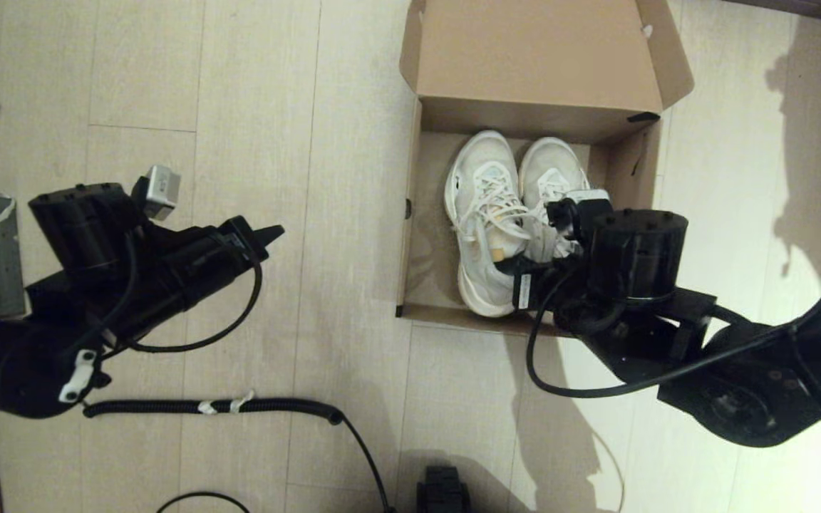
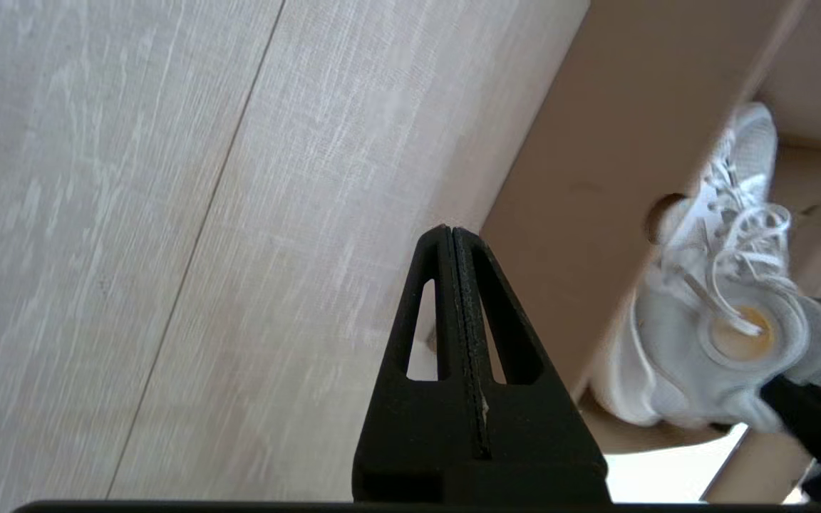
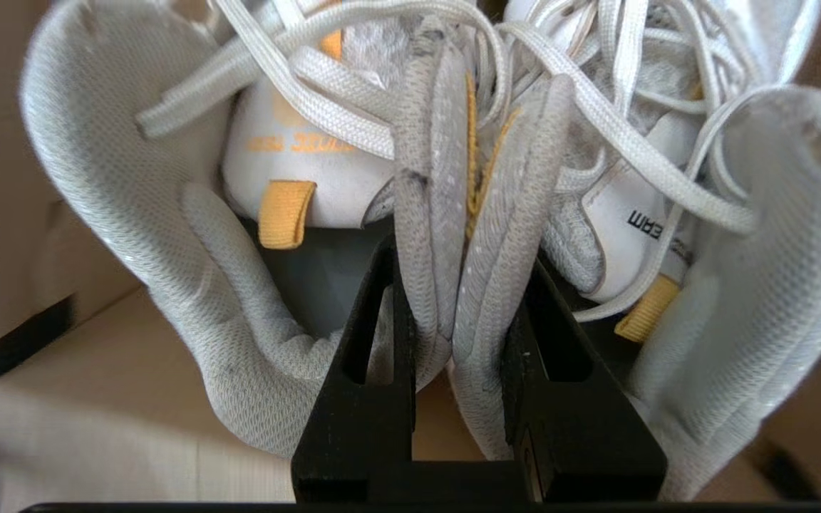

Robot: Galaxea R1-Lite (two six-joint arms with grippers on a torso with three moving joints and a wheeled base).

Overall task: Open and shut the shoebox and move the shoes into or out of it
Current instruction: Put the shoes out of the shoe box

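Right pincer [image 3: 453, 299] is clamping both inner collars of the shoes [image 1: 503, 214] together, inside the open shoebox [image 1: 524, 71]. Box is sitting on pale wood-plank floor [image 1: 239, 142], lid flap standing up. Cardboard probably light, stiff; mesh collars soft, likely squashing, loose laces may snag. Collar pinch seems the sensible hold. Left pincer [image 2: 457, 285], tips together, is hanging empty beside box wall.

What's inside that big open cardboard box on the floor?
Inside the shoebox lie the shoes, side by side. The right gripper pinches their two inner collars together. The arm covers the heel end of one shoe and that corner of the box.
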